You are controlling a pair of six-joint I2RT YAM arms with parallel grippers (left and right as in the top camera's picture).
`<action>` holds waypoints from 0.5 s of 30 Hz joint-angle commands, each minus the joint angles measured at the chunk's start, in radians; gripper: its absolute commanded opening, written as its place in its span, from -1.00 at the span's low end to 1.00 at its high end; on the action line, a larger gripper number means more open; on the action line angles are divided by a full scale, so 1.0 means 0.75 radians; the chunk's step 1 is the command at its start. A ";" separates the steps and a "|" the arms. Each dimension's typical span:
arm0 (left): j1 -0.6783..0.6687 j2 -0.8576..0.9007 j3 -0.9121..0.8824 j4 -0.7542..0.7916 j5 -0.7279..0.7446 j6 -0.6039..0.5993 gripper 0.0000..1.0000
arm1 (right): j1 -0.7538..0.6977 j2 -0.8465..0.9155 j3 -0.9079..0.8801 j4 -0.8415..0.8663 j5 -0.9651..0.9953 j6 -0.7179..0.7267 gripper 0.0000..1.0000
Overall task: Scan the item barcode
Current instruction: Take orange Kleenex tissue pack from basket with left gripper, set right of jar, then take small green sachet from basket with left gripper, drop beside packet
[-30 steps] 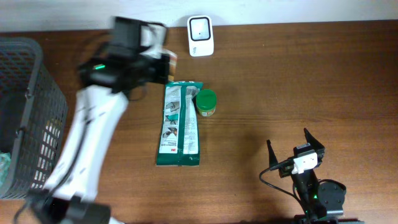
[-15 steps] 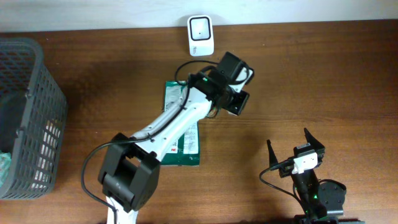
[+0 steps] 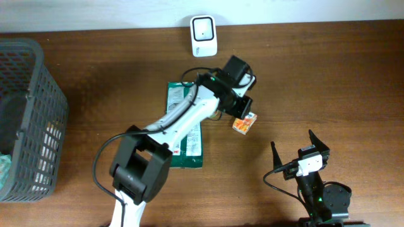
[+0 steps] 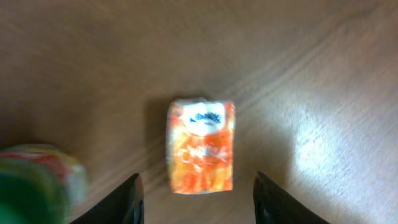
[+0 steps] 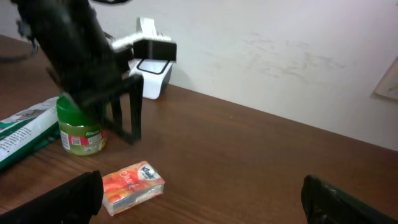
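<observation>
The item, a small orange tissue pack [image 3: 244, 123], lies flat on the wooden table, right of a green-lidded jar [image 5: 81, 134]. My left gripper [image 3: 239, 109] hovers just above the pack with its jaws open and nothing held. In the left wrist view the pack [image 4: 200, 146] lies between and beyond the two dark fingers [image 4: 127, 202]. The white barcode scanner [image 3: 203, 28] stands at the table's back edge. My right gripper [image 3: 302, 150] rests open near the front right. From there the pack [image 5: 132, 185] is to its lower left.
A long green packet [image 3: 183, 129] lies under the left arm, with the jar beside it. A dark mesh basket [image 3: 28, 113] holds the table's left end. A pale wall [image 5: 280, 56] rises behind the scanner [image 5: 152, 71].
The left arm swung from the back left to the middle, right of the jar. Its jaws went from shut to open, and the tissue pack now lies on the table.
</observation>
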State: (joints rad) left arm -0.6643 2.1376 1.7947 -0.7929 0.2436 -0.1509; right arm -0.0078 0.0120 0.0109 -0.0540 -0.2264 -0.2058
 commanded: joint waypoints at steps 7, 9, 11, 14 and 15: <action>0.682 -0.570 0.308 -0.220 -0.147 0.018 0.18 | -0.007 -0.008 -0.007 -0.008 -0.002 0.011 0.97; 0.936 -0.674 0.308 -0.310 -0.146 0.011 0.15 | -0.007 -0.008 -0.007 -0.008 -0.002 0.011 0.97; 1.186 -0.724 0.308 -0.408 -0.148 0.012 0.11 | -0.007 -0.008 -0.007 -0.008 -0.002 0.011 0.97; 1.483 -0.724 0.303 -0.515 -0.146 0.010 0.14 | -0.007 -0.008 -0.007 -0.008 -0.002 0.011 0.97; 1.603 -0.724 0.301 -0.550 -0.148 0.002 0.14 | -0.007 -0.008 -0.007 -0.008 -0.002 0.011 0.97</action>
State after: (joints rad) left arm 0.4175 1.6066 2.0171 -1.1721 0.1280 -0.1505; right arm -0.0078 0.0120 0.0109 -0.0540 -0.2264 -0.2054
